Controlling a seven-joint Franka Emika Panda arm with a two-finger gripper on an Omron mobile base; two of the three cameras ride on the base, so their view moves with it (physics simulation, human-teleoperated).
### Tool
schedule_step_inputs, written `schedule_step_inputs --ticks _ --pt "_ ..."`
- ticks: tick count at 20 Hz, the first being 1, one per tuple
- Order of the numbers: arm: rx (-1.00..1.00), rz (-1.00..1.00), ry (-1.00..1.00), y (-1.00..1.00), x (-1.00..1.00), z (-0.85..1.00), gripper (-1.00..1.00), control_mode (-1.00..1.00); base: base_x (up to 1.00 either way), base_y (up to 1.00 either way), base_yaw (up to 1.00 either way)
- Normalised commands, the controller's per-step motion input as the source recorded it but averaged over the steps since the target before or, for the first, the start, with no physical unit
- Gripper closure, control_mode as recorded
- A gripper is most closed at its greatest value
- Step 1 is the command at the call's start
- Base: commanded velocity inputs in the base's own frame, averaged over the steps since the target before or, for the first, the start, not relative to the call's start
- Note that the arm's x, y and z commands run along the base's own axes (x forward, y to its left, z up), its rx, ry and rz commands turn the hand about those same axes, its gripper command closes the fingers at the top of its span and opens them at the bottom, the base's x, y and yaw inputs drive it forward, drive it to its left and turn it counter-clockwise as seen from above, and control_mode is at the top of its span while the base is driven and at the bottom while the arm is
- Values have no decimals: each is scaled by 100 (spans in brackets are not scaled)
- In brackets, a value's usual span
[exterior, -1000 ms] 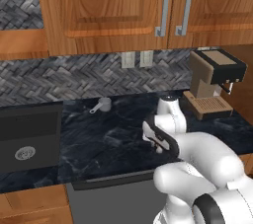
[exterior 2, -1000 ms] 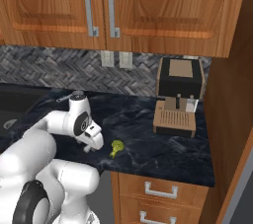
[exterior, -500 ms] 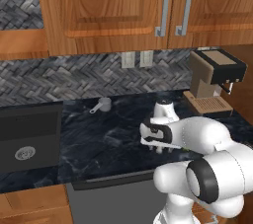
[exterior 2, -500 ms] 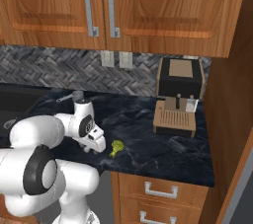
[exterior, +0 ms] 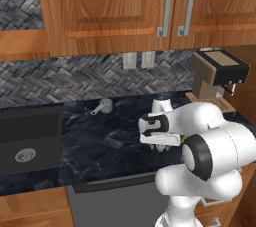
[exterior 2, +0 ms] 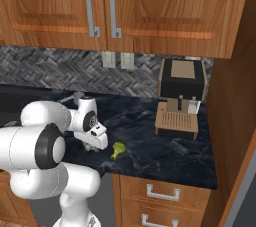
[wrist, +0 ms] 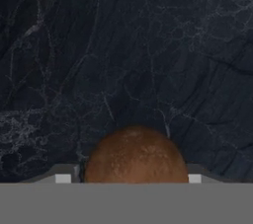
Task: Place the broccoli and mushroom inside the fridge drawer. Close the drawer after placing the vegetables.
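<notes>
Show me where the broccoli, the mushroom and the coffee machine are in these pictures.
broccoli (exterior 2: 118, 150): right base view, on its green head.
mushroom (wrist: 136, 156): hand view, on its brown cap.
coffee machine (exterior 2: 182, 80): right base view, on its dark upper body.

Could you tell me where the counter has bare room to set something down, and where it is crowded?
The widest bare patch of the dark counter lies between the sink and the gripper, in front of the small grey cup. Another lies between the broccoli and the coffee machine. It is crowded around the gripper, with the mushroom between its fingers.
</notes>
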Motion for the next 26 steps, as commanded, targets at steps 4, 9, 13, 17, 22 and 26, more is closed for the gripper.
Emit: schedule_step_inputs --ticks 4,9,13,17,22,26 --pt "0 0 -1 18 -6 0 100 -100 0 0 0" --pt "0 0 -21 1 -56 29 100 -100 0 0 0" --pt "-1 0 -29 0 -99 99 100 -100 0 0 0" --pt "-1 0 -29 0 -100 100 100 -100 0 0 0" --pt "0 -2 -28 0 -98 76 100 -100 0 0 0" --pt "-4 -1 -30 0 -64 57 100 -100 0 0 0"
